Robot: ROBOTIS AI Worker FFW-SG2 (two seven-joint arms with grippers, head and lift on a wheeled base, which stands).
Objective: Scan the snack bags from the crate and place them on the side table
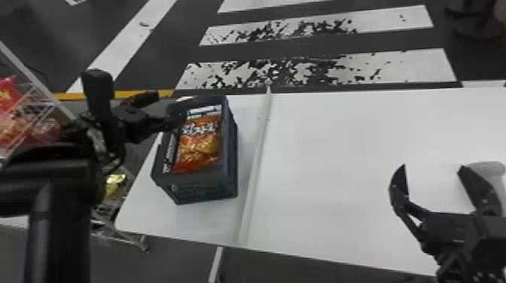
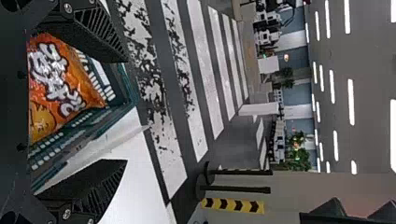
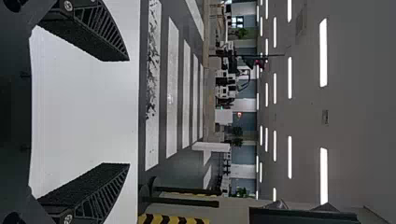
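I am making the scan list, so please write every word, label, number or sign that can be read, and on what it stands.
Orange snack bag in the crate: large white lettering, too unclear to quote.
Red bag: marks too small to read.
Yellow-and-black board: chevrons, no words.
No text is readable.

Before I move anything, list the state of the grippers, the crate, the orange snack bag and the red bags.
Left gripper: open, at the crate.
Right gripper: open, empty.
Crate: upright, open-topped, on the white table.
Orange snack bag: in the crate, printed front up.
Red bags: behind white wires, off the table.
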